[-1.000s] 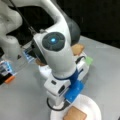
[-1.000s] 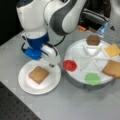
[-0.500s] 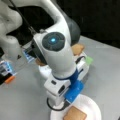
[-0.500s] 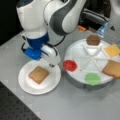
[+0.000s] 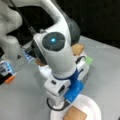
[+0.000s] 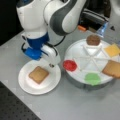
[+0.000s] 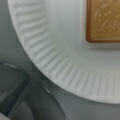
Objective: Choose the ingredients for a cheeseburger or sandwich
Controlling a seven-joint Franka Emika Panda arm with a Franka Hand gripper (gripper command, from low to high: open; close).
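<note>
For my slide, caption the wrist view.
Wrist camera over the paper plate, one bread square lying on it; gripper out of frame.

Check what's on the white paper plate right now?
One toast-brown bread square lies flat on the paper plate, nothing stacked on it. The gripper hangs over the rim; anything beneath the bread is hidden.

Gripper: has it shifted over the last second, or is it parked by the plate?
No. In a front view the gripper hangs at the same spot over the paper plate's rim, beside the bread square, as before.
</note>
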